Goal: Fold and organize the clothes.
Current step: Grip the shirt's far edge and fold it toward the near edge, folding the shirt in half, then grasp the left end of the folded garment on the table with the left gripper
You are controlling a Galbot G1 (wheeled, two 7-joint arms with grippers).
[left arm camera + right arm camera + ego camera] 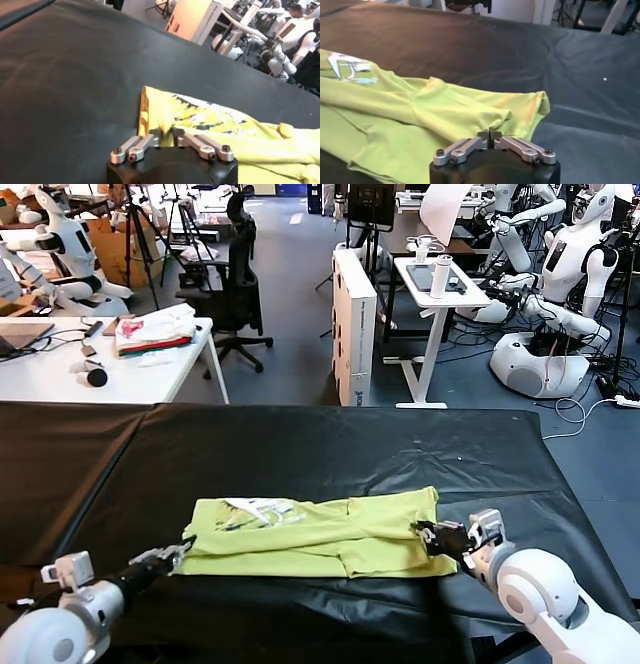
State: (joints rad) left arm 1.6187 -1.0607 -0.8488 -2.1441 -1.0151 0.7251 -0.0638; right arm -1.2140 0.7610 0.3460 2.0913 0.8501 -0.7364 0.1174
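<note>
Both pincers (178, 552) (425, 534) at T-shirt (320, 536), lying left-right

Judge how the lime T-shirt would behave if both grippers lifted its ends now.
The T-shirt is creased, thin cloth, so it would probably sag between the left gripper and right gripper. Its loosely layered folds may slip open. Probably light.
</note>
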